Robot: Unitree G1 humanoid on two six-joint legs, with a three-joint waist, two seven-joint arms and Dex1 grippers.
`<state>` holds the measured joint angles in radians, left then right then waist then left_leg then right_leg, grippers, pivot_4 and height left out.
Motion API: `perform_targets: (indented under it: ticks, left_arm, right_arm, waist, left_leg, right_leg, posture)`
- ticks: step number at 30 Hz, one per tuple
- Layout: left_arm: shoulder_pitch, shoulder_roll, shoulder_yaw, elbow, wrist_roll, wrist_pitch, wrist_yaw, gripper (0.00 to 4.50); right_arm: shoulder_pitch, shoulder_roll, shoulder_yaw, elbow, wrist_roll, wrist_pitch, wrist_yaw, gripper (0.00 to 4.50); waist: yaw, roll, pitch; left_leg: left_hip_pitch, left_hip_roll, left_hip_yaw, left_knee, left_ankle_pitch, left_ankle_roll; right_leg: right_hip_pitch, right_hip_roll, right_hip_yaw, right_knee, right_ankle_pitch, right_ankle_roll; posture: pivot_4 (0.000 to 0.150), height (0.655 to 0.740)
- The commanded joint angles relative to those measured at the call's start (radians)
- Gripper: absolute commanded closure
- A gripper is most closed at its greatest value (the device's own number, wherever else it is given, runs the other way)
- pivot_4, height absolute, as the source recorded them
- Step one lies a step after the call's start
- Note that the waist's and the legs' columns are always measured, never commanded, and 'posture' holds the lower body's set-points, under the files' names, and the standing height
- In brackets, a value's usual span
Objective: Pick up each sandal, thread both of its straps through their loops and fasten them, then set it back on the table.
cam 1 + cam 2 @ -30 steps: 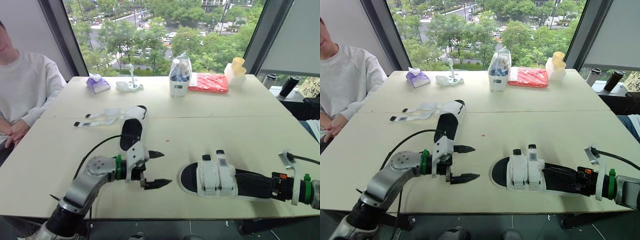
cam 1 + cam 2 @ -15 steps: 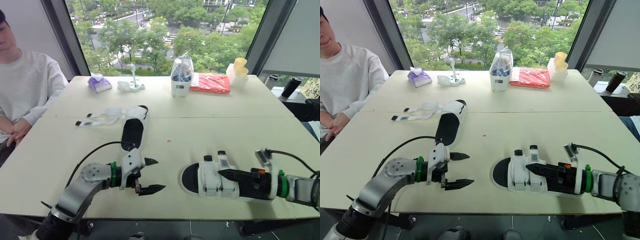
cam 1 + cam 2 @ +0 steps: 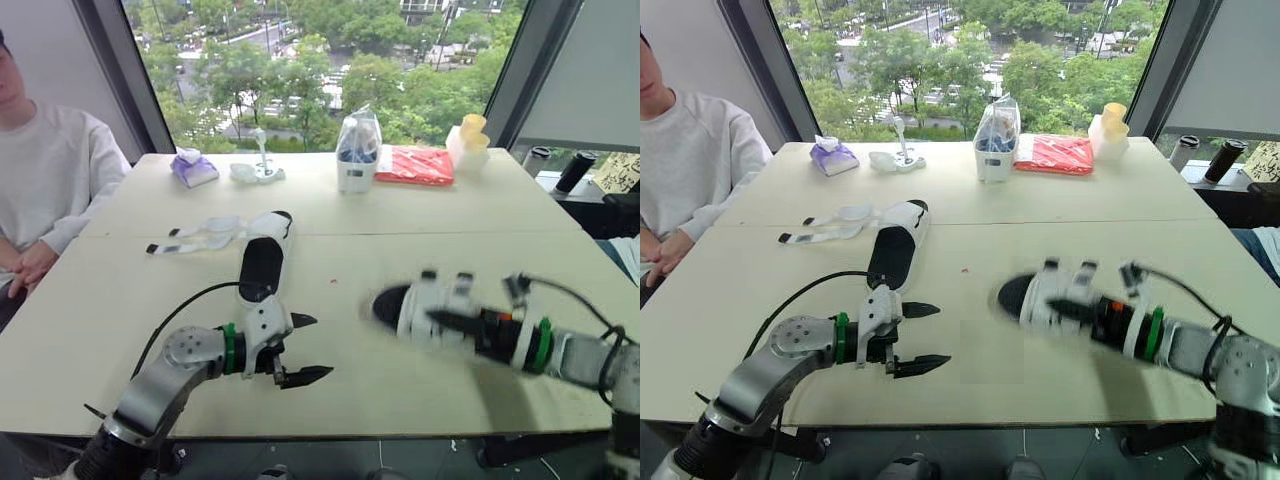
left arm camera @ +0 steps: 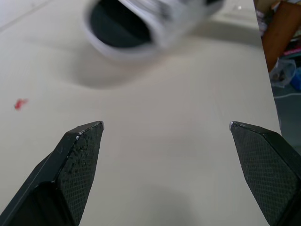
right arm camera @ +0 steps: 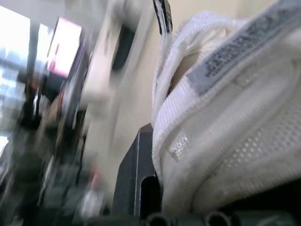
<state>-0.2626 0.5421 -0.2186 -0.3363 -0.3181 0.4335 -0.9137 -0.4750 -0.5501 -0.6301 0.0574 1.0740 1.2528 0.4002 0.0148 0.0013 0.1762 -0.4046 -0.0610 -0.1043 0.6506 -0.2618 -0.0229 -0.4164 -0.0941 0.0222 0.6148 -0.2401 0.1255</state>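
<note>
Sandal [image 3: 420, 308]: white mesh straps, black sole, gripped by right fingers [image 5: 134, 183]; left fingers [image 4: 80, 155] spread.

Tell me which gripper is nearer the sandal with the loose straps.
Left. The left gripper hovers open by the near end of the loose-strap sandal; the right gripper is farther right, gripping the other sandal.

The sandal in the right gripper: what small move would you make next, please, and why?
Probably set the sandal down on the table, away from the left gripper. The right gripper holds it raised, and the left gripper hangs open and empty, pointing toward it, but the sandal's straps already lie fastened across it.
</note>
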Motion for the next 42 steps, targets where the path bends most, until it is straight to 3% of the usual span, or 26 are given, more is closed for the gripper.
perform_targets:
  ticks: [1, 5, 8, 11, 14, 15, 18, 21, 27, 29, 31, 36, 42]
  left_arm:
    - [-0.023, -0.022, 0.009, 0.04, 0.01, -0.047, 0.01, 0.0]
    - [-0.037, -0.051, 0.012, 0.093, 0.034, -0.088, 0.033, 0.0]
    - [-0.042, -0.074, 0.021, 0.123, 0.066, -0.134, 0.073, 0.0]
    - [-0.048, -0.103, 0.043, 0.138, 0.079, -0.149, 0.126, 0.0]
    - [-0.043, -0.104, 0.062, 0.131, 0.091, -0.152, 0.161, 0.0]
    - [-0.043, -0.099, 0.074, 0.127, 0.101, -0.149, 0.182, 0.0]
    - [-0.05, -0.077, 0.116, 0.112, 0.135, -0.135, 0.246, 0.0]
    - [-0.07, -0.053, 0.167, 0.088, 0.171, -0.101, 0.322, 0.0]
    - [-0.128, 0.0, 0.213, 0.085, 0.317, -0.042, 0.482, 0.0]
    - [-0.179, 0.025, 0.179, 0.165, 0.416, -0.11, 0.539, 0.0]
    - [-0.236, 0.049, 0.118, 0.276, 0.504, -0.19, 0.56, 0.0]
    - [-0.429, 0.058, -0.029, 0.658, 0.678, -0.428, 0.617, 0.0]
    - [-0.72, -0.046, -0.2, 1.231, 0.862, -0.621, 0.744, 0.0]
  right_arm:
    - [-0.136, 0.107, -0.109, 0.121, -0.087, -0.259, -0.282, 4.46]
    - [-0.28, 0.243, -0.155, 0.294, -0.162, -0.561, -0.425, 4.46]
    - [-0.352, 0.278, -0.141, 0.453, -0.241, -0.755, -0.454, 3.29]
    - [-0.381, 0.272, -0.121, 0.588, -0.295, -0.854, -0.452, 1.81]
    - [-0.359, 0.262, -0.097, 0.594, -0.316, -0.851, -0.457, 0.21]
    - [-0.328, 0.261, -0.095, 0.542, -0.302, -0.811, -0.472, 0.06]
    - [-0.179, 0.275, -0.086, 0.253, -0.199, -0.627, -0.523, 0.06]
    - [0.034, 0.3, -0.091, -0.117, 0.014, -0.441, -0.592, 0.06]
    - [0.337, 0.344, -0.077, -0.54, 0.51, -0.435, -0.721, 0.06]
    - [0.489, 0.322, 0.005, -0.662, 0.757, -0.423, -0.668, 0.06]
    - [0.609, 0.289, 0.087, -0.749, 0.882, -0.415, -0.607, 0.06]
    - [0.672, 0.241, 0.251, -0.81, 0.824, -0.457, -0.51, 0.06]
    - [0.553, 0.179, 0.345, -0.783, 0.711, -0.527, -0.441, 0.06]
  waist:
    - [-0.003, -0.001, 0.0]
    - [-0.009, 0.0, 0.0]
    - [-0.019, 0.001, 0.0]
    - [-0.029, 0.002, 0.001]
    - [-0.033, 0.002, 0.001]
    - [-0.031, 0.001, 0.0]
    - [-0.02, 0.001, 0.0]
    - [-0.014, 0.001, 0.0]
    - [-0.035, 0.003, 0.0]
    - [-0.033, 0.003, 0.0]
    - [-0.03, 0.002, 0.001]
    - [-0.027, -0.001, 0.002]
    - [-0.023, -0.006, 0.004]
  left_leg:
    - [0.0, 0.0, 0.0, -0.001, 0.0, 0.0]
    - [0.0, 0.0, 0.0, -0.004, 0.001, -0.002]
    - [-0.003, 0.0, 0.004, -0.004, 0.005, -0.008]
    - [-0.002, 0.0, 0.011, -0.003, 0.004, -0.006]
    - [0.0, 0.001, 0.012, -0.003, 0.003, -0.004]
    - [0.001, 0.001, 0.013, -0.003, 0.003, -0.004]
    - [0.003, 0.002, 0.01, -0.003, 0.003, -0.004]
    - [0.001, 0.002, 0.006, -0.003, 0.003, -0.004]
    - [0.003, 0.002, 0.005, -0.003, 0.003, -0.003]
    - [0.005, 0.004, 0.006, -0.003, 0.003, -0.003]
    - [0.01, 0.006, 0.005, -0.004, 0.003, -0.003]
    - [0.016, 0.006, 0.004, -0.002, 0.002, -0.003]
    - [0.013, 0.004, 0.003, -0.002, 0.002, -0.003]
  right_leg:
    - [0.0, 0.001, 0.0, 0.0, 0.0, 0.0]
    - [-0.004, 0.001, 0.0, 0.005, 0.0, 0.001]
    - [-0.013, 0.0, 0.002, 0.013, 0.0, 0.001]
    - [-0.013, -0.001, 0.003, 0.014, 0.0, 0.001]
    - [-0.011, -0.001, 0.003, 0.015, 0.0, 0.001]
    - [-0.01, -0.001, 0.003, 0.016, 0.0, 0.001]
    - [-0.007, 0.0, 0.003, 0.016, 0.0, 0.0]
    - [-0.008, 0.0, 0.003, 0.016, 0.0, 0.0]
    - [-0.009, 0.001, 0.004, 0.017, 0.0, 0.0]
    - [-0.007, 0.003, 0.004, 0.016, 0.001, 0.0]
    - [-0.001, 0.006, 0.004, 0.016, 0.0, -0.001]
    - [0.008, 0.006, 0.003, 0.012, -0.005, -0.003]
    - [0.006, 0.006, 0.002, 0.012, -0.002, 0.0]
  posture:
    - [0.15, 0.74]
    - [0.15, 0.74]
    - [0.15, 0.74]
    - [0.15, 0.74]
    - [0.15, 0.74]
    - [0.15, 0.74]
    - [0.15, 0.74]
    - [0.15, 0.74]
    - [0.15, 0.74]
    - [0.15, 0.74]
    - [0.15, 0.74]
    - [0.15, 0.74]
    - [0.15, 0.74]
